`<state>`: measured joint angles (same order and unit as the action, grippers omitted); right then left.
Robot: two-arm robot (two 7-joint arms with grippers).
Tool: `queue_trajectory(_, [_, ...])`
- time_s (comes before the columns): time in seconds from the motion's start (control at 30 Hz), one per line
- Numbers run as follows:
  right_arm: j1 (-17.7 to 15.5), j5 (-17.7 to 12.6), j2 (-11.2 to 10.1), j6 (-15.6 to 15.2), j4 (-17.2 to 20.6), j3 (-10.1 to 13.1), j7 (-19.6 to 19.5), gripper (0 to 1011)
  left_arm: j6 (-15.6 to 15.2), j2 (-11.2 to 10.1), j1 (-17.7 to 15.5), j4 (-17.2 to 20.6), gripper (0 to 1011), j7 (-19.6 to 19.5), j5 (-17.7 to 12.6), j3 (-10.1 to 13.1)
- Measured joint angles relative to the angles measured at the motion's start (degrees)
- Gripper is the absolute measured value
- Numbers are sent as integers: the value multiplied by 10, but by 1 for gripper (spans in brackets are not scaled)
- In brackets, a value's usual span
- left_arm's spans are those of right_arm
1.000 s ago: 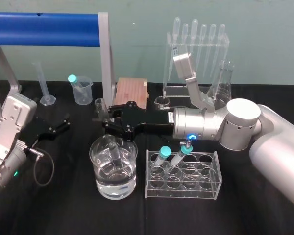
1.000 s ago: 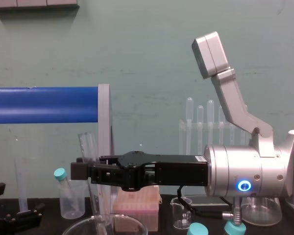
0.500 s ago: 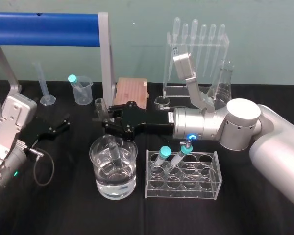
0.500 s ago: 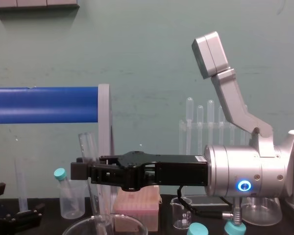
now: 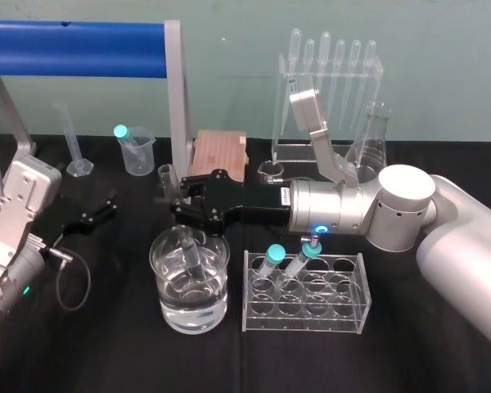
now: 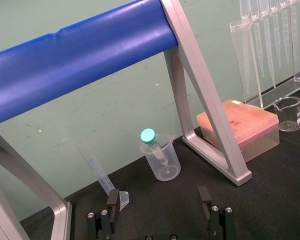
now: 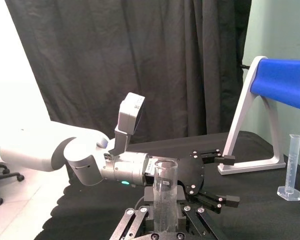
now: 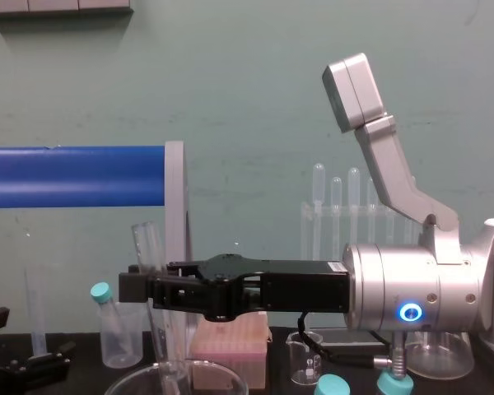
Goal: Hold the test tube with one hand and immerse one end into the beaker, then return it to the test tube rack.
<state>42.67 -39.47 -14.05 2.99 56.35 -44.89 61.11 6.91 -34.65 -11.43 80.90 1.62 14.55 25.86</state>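
Nearest the robot, the beaker (image 5: 189, 278) stands on the black table (image 5: 106, 352), about half full of clear liquid. Just to its right is a low rack (image 5: 305, 293) with two teal-capped tubes leaning in it.

The test tube (image 5: 190, 252) hangs slightly tilted inside the beaker, open end up. Its rounded end seems to reach the liquid. The right gripper (image 5: 185, 206) comes in level from the right, just above the beaker's rim, and its fingers are clamped on the tube's upper half. The chest view shows the tube's mouth (image 8: 146, 234) sticking up above the black fingers.

The left gripper (image 5: 94, 214) rests to the left, well apart from the beaker, with its fingers spread and nothing between them.

Farther back are a pink box (image 5: 218, 154) and a cloudy plastic cup (image 5: 137, 151). Farthest off, by the wall, is a taller rack (image 5: 299, 151), with droppers hanging in its top bar.

The tube is probably light, stiff, thin glass, so it is likely to break under a hard squeeze or a knock on the rim. Once wet it will be slippery. The best place to hold it is the dry upper part, with firm but gentle pressure. Kept near upright, it should slide into a hole in the low rack.
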Motion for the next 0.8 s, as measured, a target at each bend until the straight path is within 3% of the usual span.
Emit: queue_trajectory(0.8, [0, 0, 0, 0, 0, 0, 0, 233, 0, 0, 0, 0, 1000, 0, 0, 0])
